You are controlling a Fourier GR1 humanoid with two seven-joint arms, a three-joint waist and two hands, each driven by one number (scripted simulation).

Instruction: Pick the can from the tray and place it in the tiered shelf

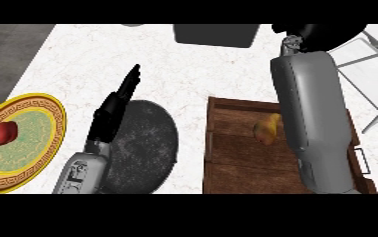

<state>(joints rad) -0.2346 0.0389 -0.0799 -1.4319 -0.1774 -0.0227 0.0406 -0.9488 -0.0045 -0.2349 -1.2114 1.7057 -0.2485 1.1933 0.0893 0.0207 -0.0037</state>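
Kitchen counter (81, 56), mid-task: my right forearm (310, 121) lies stretched across the wooden tray (236, 166) toward the far right corner. There my right hand (316, 33) shows only as a dark mass just beside the pale rails of the tiered shelf (357, 60). Whether its fingers are curled or straight I cannot tell, and I cannot see the can anywhere. It is not on the part of the tray that shows, so I judge it is either hidden in that hand or behind my arm. The reach suggests the delivery end of the job, with the arm held long because the shelf stands beyond the tray. A yellow-orange piece of food (266, 129) sits on the tray, partly covered by my forearm; it is no part of the errand. My left hand (118, 106) holds nothing, its fingers straight and together, pointing away from me over a dark grey round plate (151, 151); I take it to be parked there, clear of the working arm. A gold-rimmed plate (44, 106) bearing something red (6, 132) lies at the left edge, well apart.
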